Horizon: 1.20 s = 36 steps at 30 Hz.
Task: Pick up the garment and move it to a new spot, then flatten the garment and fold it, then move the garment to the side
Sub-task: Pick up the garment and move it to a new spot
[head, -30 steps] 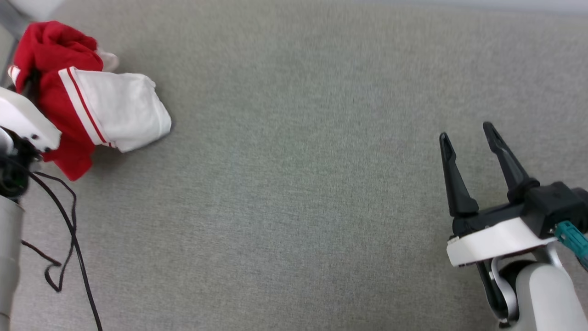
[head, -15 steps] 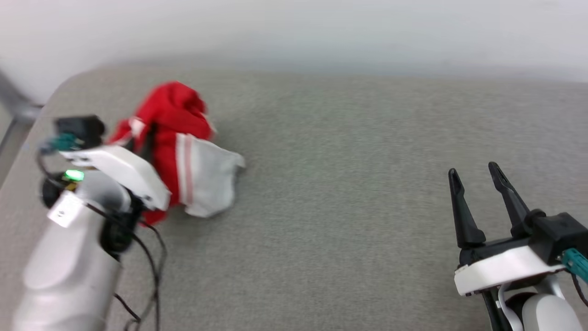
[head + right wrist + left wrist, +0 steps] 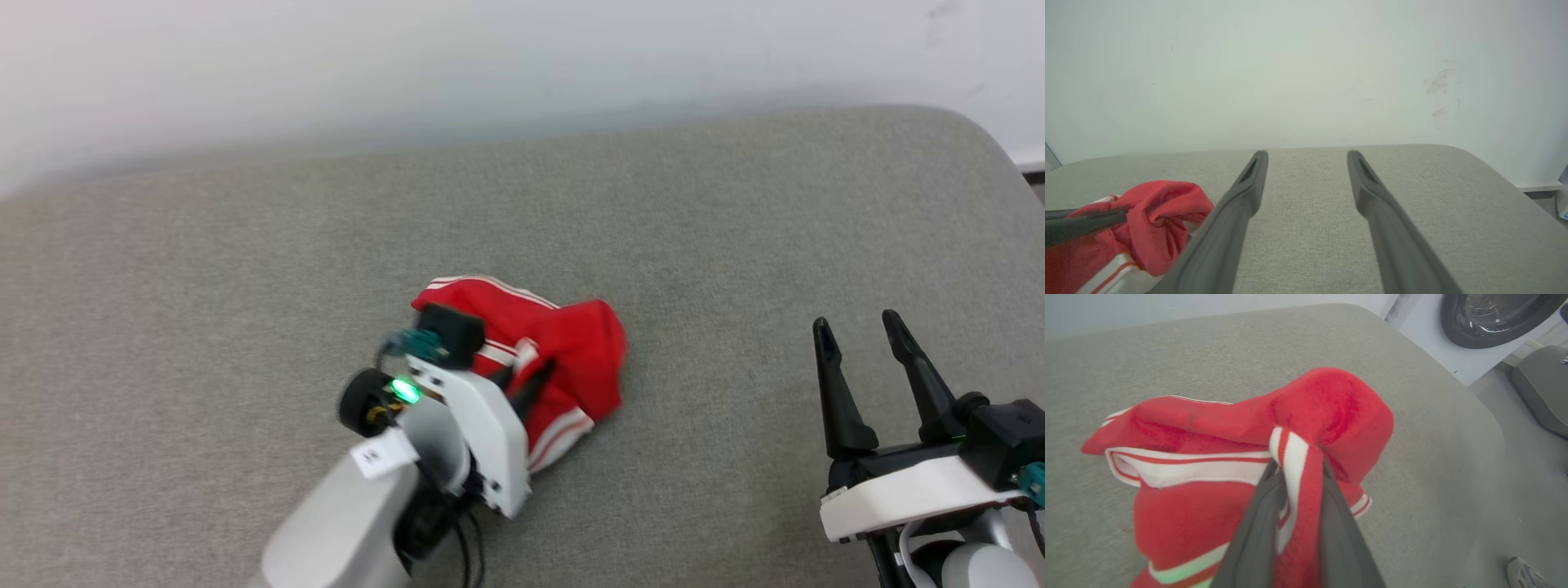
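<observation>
Garment point(image 3: 571, 351) has travelled from the left corner of the worktop point(image 3: 245, 286) toward its middle (the head camera swung too), bunched and clenched in the left claw point(image 3: 525, 372); right claw point(image 3: 856, 322) gapes empty. Relocation looks nearly finished; flattening comes next.

Red garment point(image 3: 581, 353), red-white striped trim, crumpled in a bunched heap; near middle of grey padded surface point(image 3: 204, 269)

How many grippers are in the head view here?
2. The left gripper, near the middle, is clamped on the red shirt; the right gripper, at lower right, stands open and empty.
</observation>
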Motion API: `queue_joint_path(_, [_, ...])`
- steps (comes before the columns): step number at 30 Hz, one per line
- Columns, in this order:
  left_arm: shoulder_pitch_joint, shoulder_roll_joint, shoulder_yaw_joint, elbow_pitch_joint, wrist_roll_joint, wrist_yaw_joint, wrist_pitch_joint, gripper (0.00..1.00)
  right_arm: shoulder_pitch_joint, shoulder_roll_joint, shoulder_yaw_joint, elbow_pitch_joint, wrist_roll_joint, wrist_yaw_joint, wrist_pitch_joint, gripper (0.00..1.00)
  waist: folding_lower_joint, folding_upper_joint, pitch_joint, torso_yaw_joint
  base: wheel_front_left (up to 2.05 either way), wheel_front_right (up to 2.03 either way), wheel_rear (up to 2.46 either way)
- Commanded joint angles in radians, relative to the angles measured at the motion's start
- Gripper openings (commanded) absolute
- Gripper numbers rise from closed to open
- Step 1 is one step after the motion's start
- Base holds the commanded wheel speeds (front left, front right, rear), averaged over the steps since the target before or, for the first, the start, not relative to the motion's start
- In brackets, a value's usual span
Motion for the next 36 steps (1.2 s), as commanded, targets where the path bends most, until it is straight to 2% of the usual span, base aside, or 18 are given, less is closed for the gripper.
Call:
queue_joint_path(1, [0.02,-0.017,-0.043,-0.008,0.014,-0.014,0.018,0.0,0.009,0.002,-0.003,-0.006,0.01,-0.001,-0.008,1.0,0.0002,-0.0001,0.041,-0.031,0.0,0.0,0.0])
queue_joint_path(5, [0.047,-0.036,-0.132,-0.012,0.042,-0.033,0.04,0.0,0.0,0.002,-0.003,-0.007,0.019,-0.001,-0.02,1.0,0.0002,-0.0001,0.082,-0.042,0.0,0.0,0.0])
queue_joint_path(9, [0.06,-0.035,-0.179,-0.008,0.06,-0.043,0.023,0.0,-0.012,0.002,-0.006,0.0,0.021,-0.001,-0.032,1.0,0.0002,-0.0001,0.102,-0.03,0.0,0.0,0.0])
queue_joint_path(10, [0.06,-0.033,-0.188,-0.009,0.068,-0.043,0.014,0.15,-0.014,0.002,-0.007,0.001,0.018,-0.001,-0.033,1.0,0.0002,-0.0001,0.102,-0.023,0.0,0.0,0.0])
queue_joint_path(11, [0.059,-0.033,-0.19,-0.014,0.068,-0.045,0.003,0.85,-0.015,0.002,-0.007,0.001,0.014,-0.001,-0.033,1.0,0.0002,-0.0001,0.101,-0.015,0.0,0.0,0.0])
queue_joint_path(12, [0.054,-0.031,-0.191,-0.021,0.078,-0.045,-0.016,1.0,-0.016,0.002,-0.007,0.004,0.011,-0.001,-0.032,1.0,0.0002,-0.0001,0.095,-0.007,0.0,0.0,0.0])
queue_joint_path(18, [0.043,-0.026,-0.172,-0.065,0.112,-0.033,-0.135,1.0,-0.01,0.002,-0.013,0.005,-0.003,-0.001,-0.019,1.0,0.0002,-0.0001,0.053,0.038,0.0,0.0,0.0])
queue_joint_path(21, [0.059,-0.023,-0.151,-0.09,0.13,-0.01,-0.204,1.0,0.002,0.002,-0.015,0.002,-0.014,-0.001,-0.007,1.0,0.0002,-0.0001,0.021,0.066,0.0,0.0,0.0])
queue_joint_path(30, [0.144,-0.008,-0.016,-0.106,0.104,0.096,-0.415,1.0,0.063,0.001,-0.03,-0.018,-0.03,-0.001,0.038,1.0,0.0002,-0.0001,-0.078,0.143,0.0,0.0,0.0])
queue_joint_path(36, [0.222,0.041,0.108,-0.131,0.101,0.161,-0.465,1.0,0.11,0.001,-0.03,-0.038,-0.028,-0.001,0.06,1.0,0.0002,-0.0001,-0.114,0.171,0.0,0.0,0.0])
